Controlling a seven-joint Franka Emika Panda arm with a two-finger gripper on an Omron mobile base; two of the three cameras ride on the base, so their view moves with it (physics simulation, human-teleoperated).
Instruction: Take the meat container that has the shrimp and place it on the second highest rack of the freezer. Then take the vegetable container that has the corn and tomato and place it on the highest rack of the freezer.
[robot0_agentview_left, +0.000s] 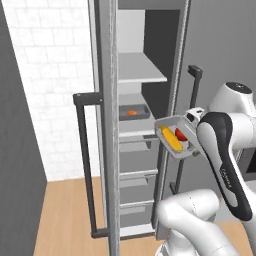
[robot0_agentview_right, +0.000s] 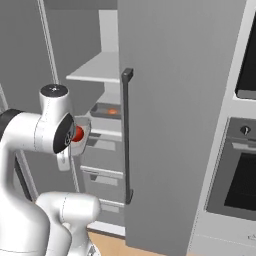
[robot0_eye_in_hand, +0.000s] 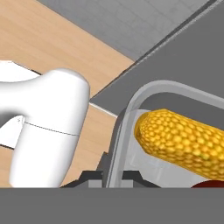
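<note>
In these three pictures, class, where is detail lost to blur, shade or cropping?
Left base view: soft blur, the shrimp a mere orange smudge. Right base view: the freezer interior is dim. Hand view: the corn is sharp, the tomato cropped at the bottom.

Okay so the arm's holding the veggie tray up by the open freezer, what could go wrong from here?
1. The vegetable container hangs steeply tilted, so the corn and tomato might slide out.
2. The gripper pinches just one rim, so the tray may swing or slip.
3. It sits near the meat container's level; the highest rack is above, and lifting could clip that shelf's edge.
</note>
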